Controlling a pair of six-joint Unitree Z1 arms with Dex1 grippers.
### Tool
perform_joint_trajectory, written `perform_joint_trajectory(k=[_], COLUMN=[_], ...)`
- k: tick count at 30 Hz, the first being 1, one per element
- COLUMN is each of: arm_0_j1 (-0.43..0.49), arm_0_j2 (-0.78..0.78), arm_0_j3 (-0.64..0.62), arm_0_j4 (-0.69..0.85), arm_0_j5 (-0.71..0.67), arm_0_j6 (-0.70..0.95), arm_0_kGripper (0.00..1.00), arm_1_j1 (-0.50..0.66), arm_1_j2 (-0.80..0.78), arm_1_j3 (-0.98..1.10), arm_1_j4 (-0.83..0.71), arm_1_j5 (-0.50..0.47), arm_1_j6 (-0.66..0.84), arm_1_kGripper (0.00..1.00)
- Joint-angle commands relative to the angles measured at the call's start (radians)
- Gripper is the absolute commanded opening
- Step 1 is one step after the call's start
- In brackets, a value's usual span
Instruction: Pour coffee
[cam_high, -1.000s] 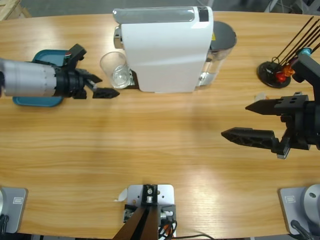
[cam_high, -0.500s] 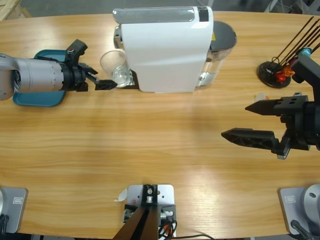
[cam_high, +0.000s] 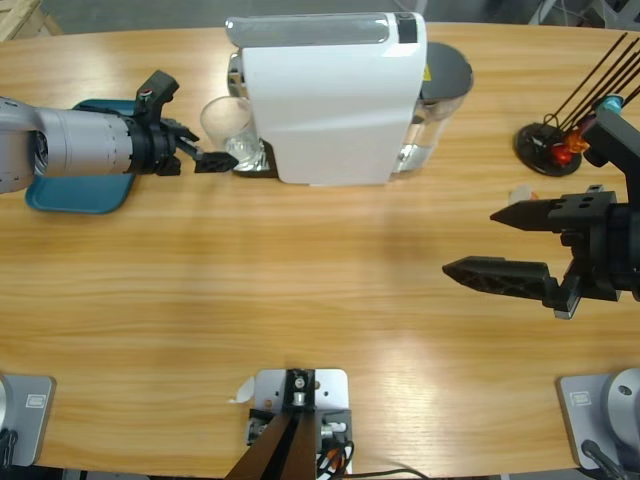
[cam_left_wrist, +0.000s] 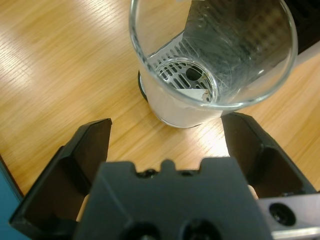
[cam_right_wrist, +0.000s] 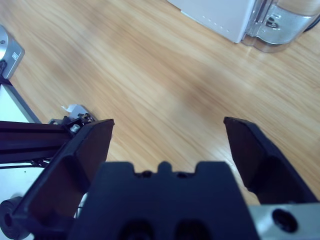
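A small clear glass (cam_high: 228, 135) (cam_left_wrist: 210, 55) stands on the drip tray at the left side of the white coffee machine (cam_high: 330, 95). I see no coffee in it; the machine's grille shows through its bottom. My left gripper (cam_high: 205, 152) (cam_left_wrist: 167, 125) is open just left of the glass, one jaw on each side of its base, not touching it. Over bare table at the right, my right gripper (cam_high: 472, 240) (cam_right_wrist: 169, 125) hangs open and holds nothing.
A blue tray (cam_high: 80, 190) lies under the left arm. The machine's clear water tank (cam_high: 445, 80) (cam_right_wrist: 280, 25) sits at its right rear. A black stand with thin sticks (cam_high: 550, 145) is at the far right.
My left gripper has moved right and towards the far edge, closing in on the glass until its jaws flank the base. The right arm has not moved.
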Motion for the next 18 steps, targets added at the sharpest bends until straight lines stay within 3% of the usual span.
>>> perform_joint_trajectory(k=[1, 3, 7, 12, 14, 16, 18], arm_0_j1=[-0.009, -0.037, -0.083, -0.098, -0.098, -0.121, -0.131], arm_0_j2=[-0.001, -0.090, -0.380, -0.637, -0.673, -0.707, -0.718], arm_0_j3=[0.046, 0.077, 0.059, -0.232, -0.276, -0.231, -0.222], arm_0_j4=[0.011, 0.054, 0.296, 0.860, 0.988, 0.988, 0.984], arm_0_j5=[0.008, -0.009, -0.012, -0.006, 0.024, 0.052, 0.061], arm_0_j6=[-0.008, -0.025, -0.067, -0.026, 0.007, 0.010, 0.004], arm_0_kGripper=[0.954, 0.954, 0.954, 0.954, 0.954, 0.954, 0.950], arm_1_j1=[-0.009, -0.009, -0.009, -0.009, -0.009, -0.009, -0.009], arm_1_j2=[0.016, 0.019, 0.020, 0.045, 0.067, 0.102, 0.140], arm_1_j3=[0.036, 0.036, 0.034, 0.020, -0.011, -0.077, -0.164], arm_1_j4=[-0.010, -0.010, -0.010, -0.008, -0.001, 0.052, 0.121], arm_1_j5=[0.019, 0.019, 0.020, 0.000, -0.015, -0.066, -0.135], arm_1_j6=[-0.011, -0.012, -0.014, -0.031, -0.066, -0.129, -0.183], arm_1_kGripper=[0.977, 0.977, 0.979, 0.982, 0.958, 0.802, 0.399])
